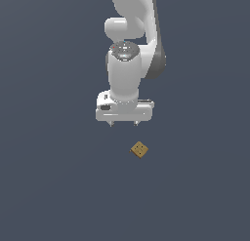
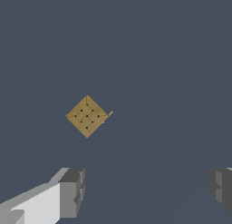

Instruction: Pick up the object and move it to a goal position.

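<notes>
The object is a tiny tan-brown square block (image 1: 139, 150) with dark dots on its top face. It lies on the dark grey floor, turned like a diamond. My white gripper (image 1: 124, 123) hangs above the floor, behind the block and slightly toward the exterior view's left, apart from it. Its jaws stand wide open and hold nothing. In the wrist view the block (image 2: 87, 116) lies ahead of the two grey fingertips (image 2: 72, 191), outside the gap between them, nearer to one finger.
The flat dark grey floor (image 1: 53, 186) spreads all around. The white arm (image 1: 129, 50) rises from the gripper toward the back of the exterior view. No other objects show.
</notes>
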Robot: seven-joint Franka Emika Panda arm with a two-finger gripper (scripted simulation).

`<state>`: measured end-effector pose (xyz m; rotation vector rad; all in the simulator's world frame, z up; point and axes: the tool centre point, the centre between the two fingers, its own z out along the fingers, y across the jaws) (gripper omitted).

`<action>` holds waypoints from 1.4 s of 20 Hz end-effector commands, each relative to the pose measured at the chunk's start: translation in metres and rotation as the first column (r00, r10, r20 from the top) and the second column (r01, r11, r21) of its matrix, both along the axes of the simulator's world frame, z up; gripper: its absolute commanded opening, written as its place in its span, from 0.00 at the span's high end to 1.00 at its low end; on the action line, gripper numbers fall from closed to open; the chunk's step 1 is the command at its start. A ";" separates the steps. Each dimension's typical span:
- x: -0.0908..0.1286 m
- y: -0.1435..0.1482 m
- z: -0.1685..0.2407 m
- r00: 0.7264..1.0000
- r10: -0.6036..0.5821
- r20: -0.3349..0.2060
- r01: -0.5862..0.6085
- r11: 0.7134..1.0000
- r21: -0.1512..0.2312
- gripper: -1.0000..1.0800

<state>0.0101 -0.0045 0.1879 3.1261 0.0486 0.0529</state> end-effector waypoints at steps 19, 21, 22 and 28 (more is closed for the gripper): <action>-0.003 -0.005 -0.015 1.000 -0.013 -0.012 0.013 1.000 -0.009 0.04; -0.002 -0.004 -0.017 0.999 -0.031 -0.012 0.030 1.000 -0.007 0.04; -0.001 -0.003 -0.019 0.999 -0.041 -0.012 0.041 0.999 -0.006 0.04; 0.005 0.005 -0.030 0.992 -0.126 -0.014 0.126 0.992 0.000 0.04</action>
